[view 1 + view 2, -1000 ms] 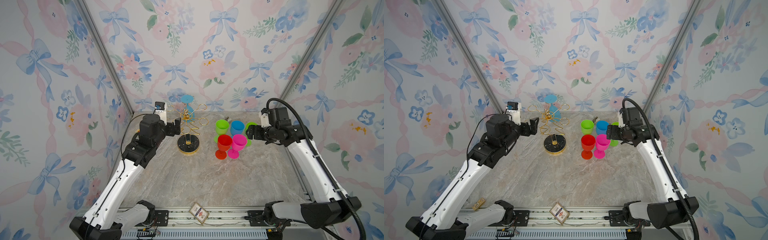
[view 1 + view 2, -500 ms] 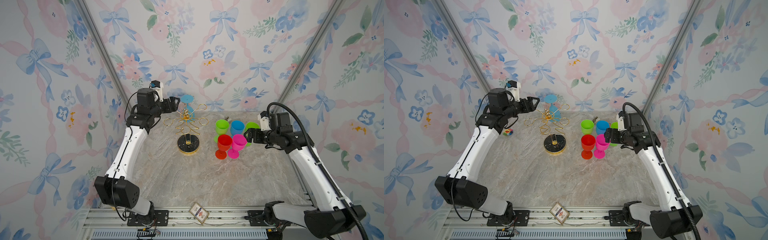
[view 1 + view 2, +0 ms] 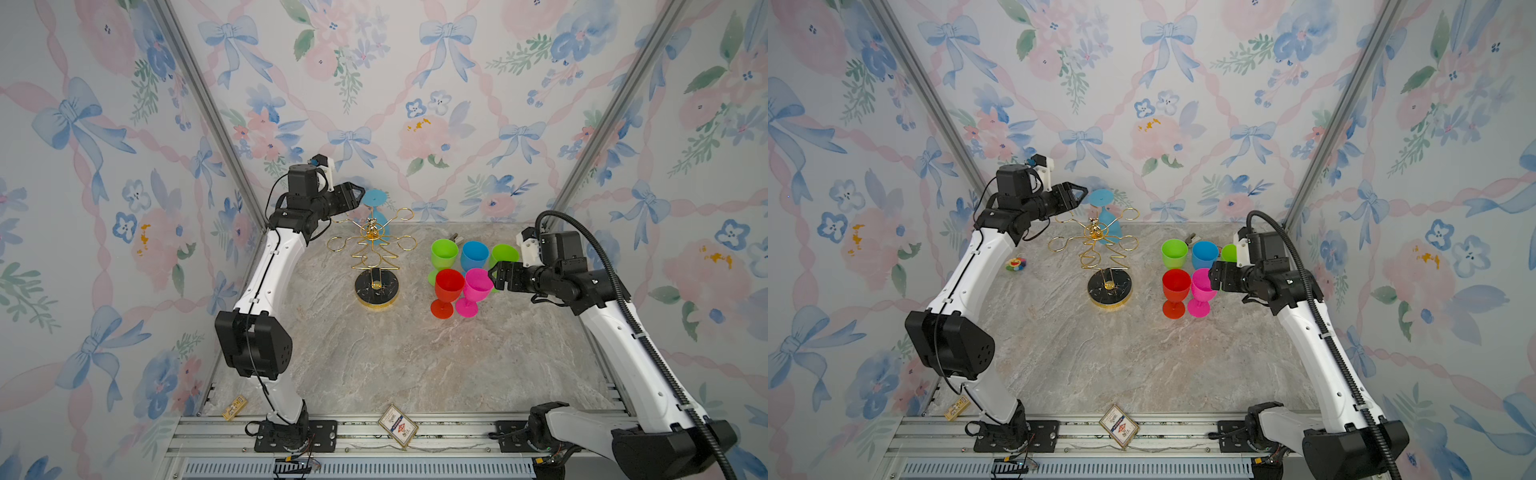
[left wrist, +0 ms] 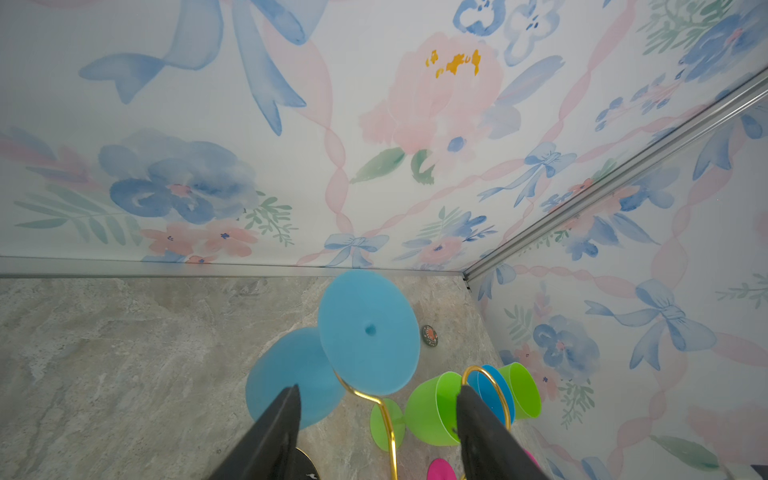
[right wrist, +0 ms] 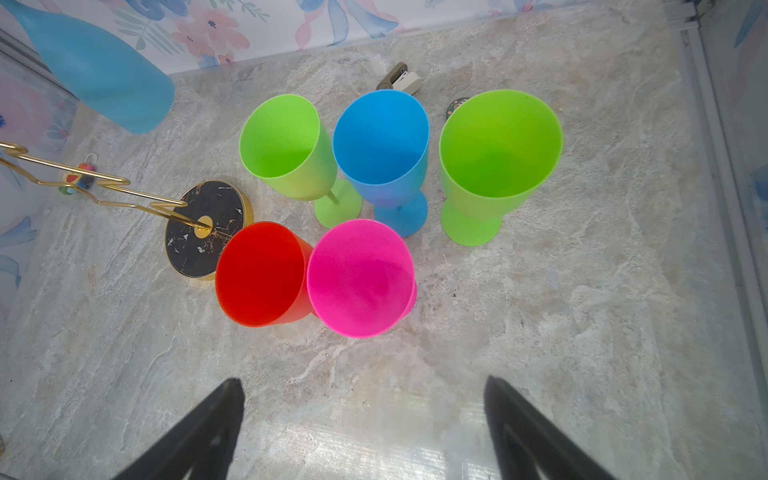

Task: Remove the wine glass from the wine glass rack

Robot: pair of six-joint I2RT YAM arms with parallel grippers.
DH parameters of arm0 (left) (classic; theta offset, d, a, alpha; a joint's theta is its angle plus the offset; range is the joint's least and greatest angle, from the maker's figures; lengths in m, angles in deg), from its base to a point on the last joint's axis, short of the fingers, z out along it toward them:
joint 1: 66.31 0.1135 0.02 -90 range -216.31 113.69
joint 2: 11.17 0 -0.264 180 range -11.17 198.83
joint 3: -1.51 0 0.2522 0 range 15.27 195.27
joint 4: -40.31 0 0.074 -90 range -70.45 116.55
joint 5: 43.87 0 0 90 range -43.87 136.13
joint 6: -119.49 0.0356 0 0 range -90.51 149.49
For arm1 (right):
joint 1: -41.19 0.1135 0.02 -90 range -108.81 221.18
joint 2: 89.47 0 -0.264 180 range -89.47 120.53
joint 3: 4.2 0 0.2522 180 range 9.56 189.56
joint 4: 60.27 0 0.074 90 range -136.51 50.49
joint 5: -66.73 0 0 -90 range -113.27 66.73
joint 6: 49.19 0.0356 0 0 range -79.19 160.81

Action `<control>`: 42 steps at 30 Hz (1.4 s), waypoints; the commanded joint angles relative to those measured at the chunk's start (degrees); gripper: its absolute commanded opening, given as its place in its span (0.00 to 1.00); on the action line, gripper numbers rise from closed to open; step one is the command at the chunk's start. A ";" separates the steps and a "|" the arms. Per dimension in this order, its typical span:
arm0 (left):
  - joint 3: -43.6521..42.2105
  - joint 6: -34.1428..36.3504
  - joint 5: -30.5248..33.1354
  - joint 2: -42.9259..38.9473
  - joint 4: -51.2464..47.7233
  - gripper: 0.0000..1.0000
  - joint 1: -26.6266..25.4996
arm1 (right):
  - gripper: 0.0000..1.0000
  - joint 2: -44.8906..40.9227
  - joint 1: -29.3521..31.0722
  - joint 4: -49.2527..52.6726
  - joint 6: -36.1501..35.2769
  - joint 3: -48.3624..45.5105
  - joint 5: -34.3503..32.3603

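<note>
Over comes the left arm! A second ago it sat beside the rack (image 3: 374,245); now the left end effector (image 3: 356,193) is level with the rack's top, right at the foot of the blue wine glass (image 3: 374,198). That glass hangs upside down from a loop on the rack's far side. In the left wrist view the fingers (image 4: 282,415) are parted and grasping nothing, with the foot just ahead of them. I'd call it lined up, not yet taken. The gold loop cradling the stem runs between those fingers, and the wall sits close behind the rack, so it's tight. Right of the rack, five glasses (image 3: 449,284) crowd the table (image 3: 374,365), and the right end effector (image 3: 496,276) hovers beside them, released and empty.
</note>
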 commanded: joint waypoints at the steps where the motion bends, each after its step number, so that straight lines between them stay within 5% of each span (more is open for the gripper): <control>1: 3.42 -3.13 -3.09 2.61 0.44 0.55 0.78 | 0.92 -1.06 -0.58 -1.11 0.38 -0.74 0.44; 9: 6.16 -3.35 -2.53 4.10 0.49 0.55 0.92 | 0.91 -3.09 -0.63 -3.44 -0.61 -1.85 2.30; 18: 1.14 1.52 3.78 -2.92 0.47 0.61 1.14 | 0.79 2.27 -0.21 -14.80 4.50 4.38 15.42; 30: -19.19 12.97 19.65 -23.74 0.44 0.82 2.44 | 0.60 30.34 1.74 -20.89 13.59 30.73 33.00; 36: -27.48 14.17 21.03 -31.39 0.34 0.84 3.27 | 0.53 43.62 3.21 -22.72 18.47 44.79 41.31; 42: -32.14 13.41 18.42 -35.12 -0.05 0.84 4.17 | 0.52 56.14 5.03 -17.41 20.03 63.06 42.80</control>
